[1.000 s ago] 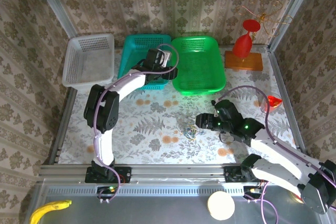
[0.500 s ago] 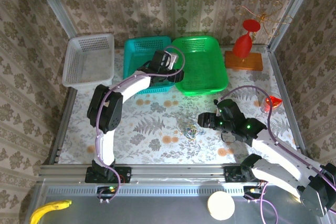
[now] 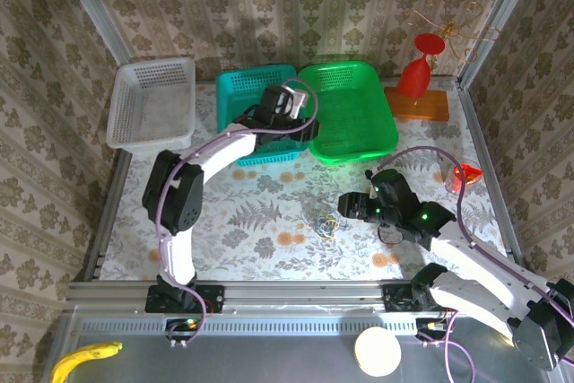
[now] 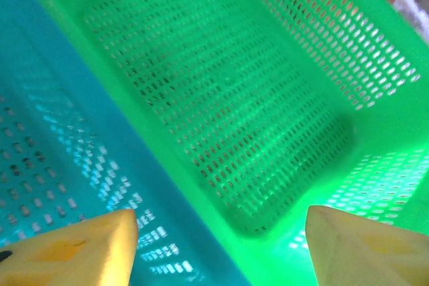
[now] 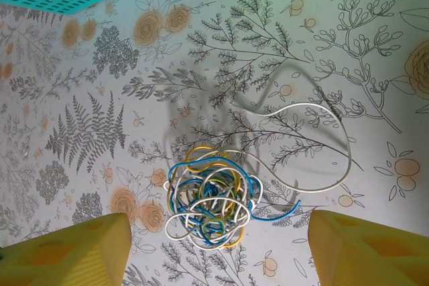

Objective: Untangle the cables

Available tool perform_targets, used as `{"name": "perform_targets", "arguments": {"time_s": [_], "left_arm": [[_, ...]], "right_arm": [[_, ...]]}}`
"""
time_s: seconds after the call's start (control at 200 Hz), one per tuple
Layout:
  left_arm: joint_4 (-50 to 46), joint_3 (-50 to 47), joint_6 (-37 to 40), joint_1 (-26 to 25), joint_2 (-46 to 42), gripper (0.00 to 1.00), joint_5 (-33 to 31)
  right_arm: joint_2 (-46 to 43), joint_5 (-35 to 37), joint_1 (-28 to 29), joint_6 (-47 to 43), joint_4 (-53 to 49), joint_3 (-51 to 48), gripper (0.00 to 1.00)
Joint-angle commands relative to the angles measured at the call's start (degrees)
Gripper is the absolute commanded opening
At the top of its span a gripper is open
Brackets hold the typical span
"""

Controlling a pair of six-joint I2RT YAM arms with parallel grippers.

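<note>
The cables [image 5: 208, 202] lie in a small tangled ball of blue, yellow and white wire on the flowered table; one white strand [image 5: 346, 159] loops out to the right. From above, the cables [image 3: 323, 220] sit at mid-table. My right gripper [image 5: 214, 252] hangs open over the ball without touching it, just right of it in the top view [image 3: 344, 208]. My left gripper [image 3: 303, 127] is open over the seam between the teal basket [image 3: 244, 96] and the green basket [image 3: 359, 109]. Its fingers [image 4: 67, 249] are apart above the green basket [image 4: 234, 98] and hold nothing.
A white basket [image 3: 152, 100] stands at the back left. A red goblet [image 3: 418, 73] on an orange board [image 3: 430, 107] is at the back right, and a small red object [image 3: 465, 175] is near the right wall. A banana [image 3: 85, 361] and a cream disc [image 3: 377, 353] lie on the front ledge.
My left arm has swung right from the teal basket to the seam with the green one, and both baskets have shifted slightly right. The right arm and the cables have stayed put.
</note>
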Motion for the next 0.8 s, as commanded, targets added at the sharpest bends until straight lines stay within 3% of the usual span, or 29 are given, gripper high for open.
{"name": "perform_targets", "arguments": {"time_s": [0.0,0.23,0.475,0.6,0.795], "left_arm": [[1.86,-2.21,-2.94,5.10,-7.73,0.68,0.23],[-1.02,-7.12,-5.31,21.70,-16.88,0.71,-0.92],[-3.62,-8.36,-7.21,38.94,-15.05,0.73,3.46],[-4.72,-7.39,-5.60,42.38,-11.61,0.73,5.33],[-7.53,-4.85,-1.65,42.16,-6.10,0.73,6.44]], "right_arm": [[0.56,-1.41,-0.38,-0.30,0.21,0.04,0.72],[1.66,-2.03,-0.38,-0.51,1.46,0.06,0.73],[2.49,-2.69,-0.38,-0.39,2.12,0.36,0.73],[2.39,-2.65,-0.38,-0.24,1.89,0.43,0.73],[1.78,-2.66,-0.38,0.23,1.62,0.46,0.73]]}}
